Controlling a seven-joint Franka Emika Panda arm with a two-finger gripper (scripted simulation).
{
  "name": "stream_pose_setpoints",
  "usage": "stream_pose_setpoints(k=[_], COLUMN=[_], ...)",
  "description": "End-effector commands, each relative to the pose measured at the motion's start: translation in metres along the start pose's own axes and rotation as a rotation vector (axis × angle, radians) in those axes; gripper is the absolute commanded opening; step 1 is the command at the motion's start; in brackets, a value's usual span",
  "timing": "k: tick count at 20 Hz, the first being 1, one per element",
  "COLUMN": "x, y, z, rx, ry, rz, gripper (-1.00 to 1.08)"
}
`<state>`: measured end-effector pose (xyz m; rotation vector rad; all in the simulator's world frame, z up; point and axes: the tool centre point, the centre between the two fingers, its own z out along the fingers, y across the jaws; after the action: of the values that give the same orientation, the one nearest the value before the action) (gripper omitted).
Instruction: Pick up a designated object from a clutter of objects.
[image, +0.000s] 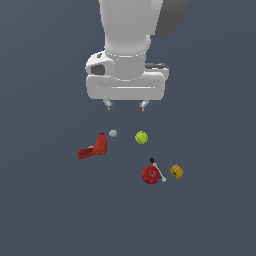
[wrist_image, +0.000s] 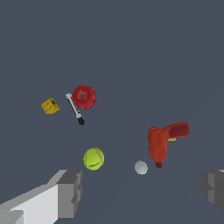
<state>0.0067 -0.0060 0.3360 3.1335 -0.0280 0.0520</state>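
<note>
Gripper (image: 126, 105) hanging above the clutter, jaws spread wide and holding nothing.
Below it I see the yellow-green ball (image: 141, 137) on the floor, near the tiny grey sphere (image: 113, 133), apart from the red round object (image: 150, 174).

No readable text or labels anywhere

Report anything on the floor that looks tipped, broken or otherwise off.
Nothing looks broken or spilled. The red bottle-like shape lies on its side, and the stick rests against the red round thing. The ball sits apart, clear of the open gripper.
</note>
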Motion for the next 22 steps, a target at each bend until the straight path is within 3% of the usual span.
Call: stream_pose_setpoints(k=[1,12,22], x=[-0.001,-0.013,-0.052], y=[-0.002,-0.024,-0.055], z=[0.007,0.078,0.173], rx=[-0.001,-0.005,0.0], ry=[-0.002,-0.01,-0.022], rz=[-0.012,-0.139,-0.33], gripper=[1.0,1.0,1.0])
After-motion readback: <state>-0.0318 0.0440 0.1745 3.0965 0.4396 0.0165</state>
